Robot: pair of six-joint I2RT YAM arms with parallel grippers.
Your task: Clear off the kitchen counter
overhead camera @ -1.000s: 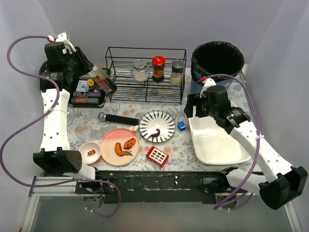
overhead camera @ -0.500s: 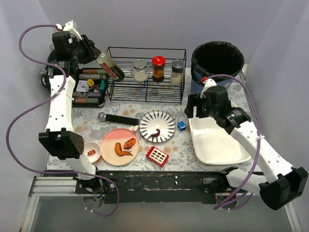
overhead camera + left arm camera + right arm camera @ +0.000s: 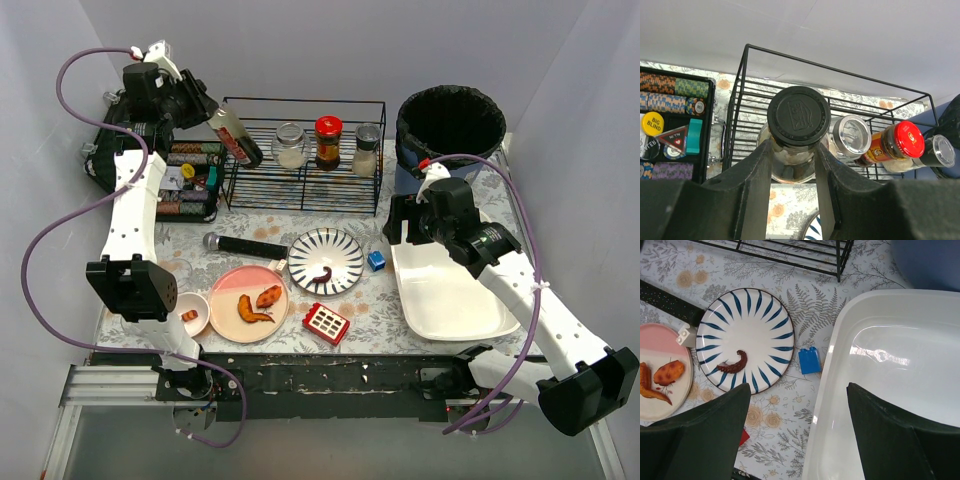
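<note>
Black wire rack (image 3: 262,178) holds three jars (image 3: 328,140); left jaws grip black-capped bottle (image 3: 798,117).

On the counter (image 3: 370,300), a rack (image 3: 262,183) stands at the back with 3 jars (image 3: 328,142) in it. A bottle (image 3: 232,138) hangs over its left end. A bin (image 3: 406,132) is right of the rack and a tray (image 3: 185,187) left of it. A tub (image 3: 450,300) lies before the bin. 2 plates (image 3: 342,248) sit mid-front, with a bowl (image 3: 178,304) to their left and a block (image 3: 376,260) between them and the tub.
</note>
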